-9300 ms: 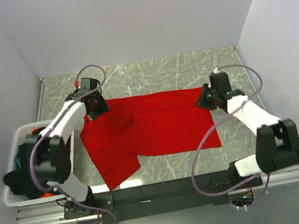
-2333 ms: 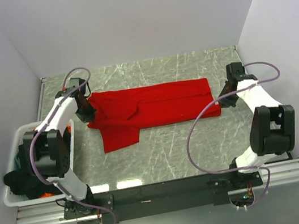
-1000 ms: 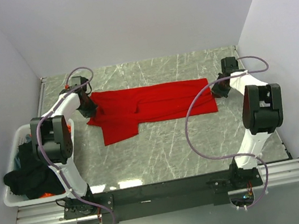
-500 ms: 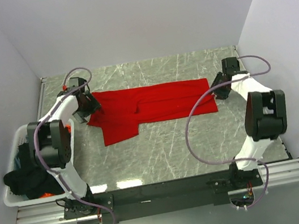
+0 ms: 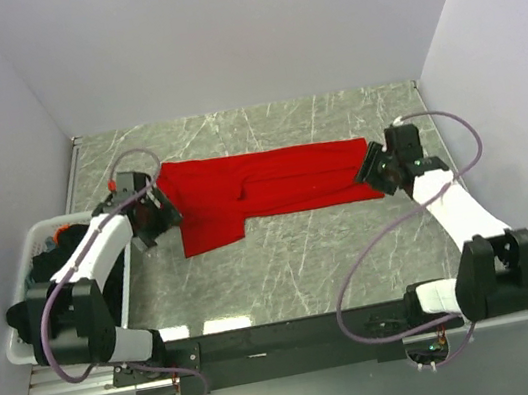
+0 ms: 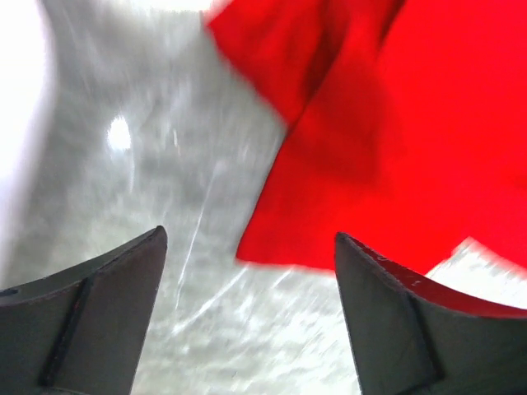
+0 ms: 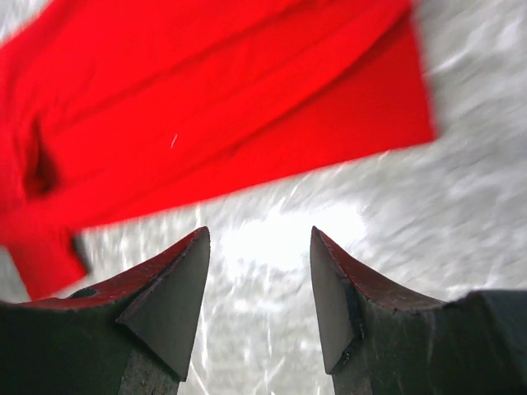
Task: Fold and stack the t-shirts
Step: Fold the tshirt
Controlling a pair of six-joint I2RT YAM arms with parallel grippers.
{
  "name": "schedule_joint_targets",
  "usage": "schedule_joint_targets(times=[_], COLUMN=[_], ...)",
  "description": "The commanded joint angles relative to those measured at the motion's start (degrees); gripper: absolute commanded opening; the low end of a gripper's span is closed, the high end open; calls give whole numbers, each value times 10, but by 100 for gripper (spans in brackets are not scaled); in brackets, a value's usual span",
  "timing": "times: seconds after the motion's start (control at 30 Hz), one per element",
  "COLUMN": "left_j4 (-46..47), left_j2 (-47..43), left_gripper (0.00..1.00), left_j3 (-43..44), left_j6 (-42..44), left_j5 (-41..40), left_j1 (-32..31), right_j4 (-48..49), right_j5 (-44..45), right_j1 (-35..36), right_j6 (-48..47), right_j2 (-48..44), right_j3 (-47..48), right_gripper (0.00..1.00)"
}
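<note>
Top external view: we see the red shirt [image 5: 271,181] on the far half of the table [image 5: 355,253]. It is plain red and folded into a long band running left to right, with one flap reaching toward the near side at its left end.

The left gripper [image 5: 151,216] sits just beside the band's left end, low over the stone-patterned top. In its wrist view we find its fingers [image 6: 107,321] spread wide with nothing between them, only bare table, and the shirt's edge lies just ahead and to the right.

The right gripper [image 5: 377,166] is at the band's right end. Its fingers [image 7: 165,304] stand moderately apart, also empty, over bare table with the shirt's near edge just beyond the tips.

A white basket [image 5: 18,352] sits at the table's left edge, partly hidden by the left arm.
</note>
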Motion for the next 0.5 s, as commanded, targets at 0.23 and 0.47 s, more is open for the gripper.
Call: schedule_joint_targets(times=[0.23, 0.47], left_j4=[49, 64], left_j2=[-8, 62], left_gripper=[76, 57], left_j3=[-82, -79], left_j6=[-50, -65], left_j5=[37, 17], left_j1=[-84, -107], right_j4=[16, 8], right_j5=[-57, -54], right_j1=[58, 59], right_j6=[2, 1], right_j2=[-144, -195], right_j3=[-109, -149], right_gripper=[59, 59])
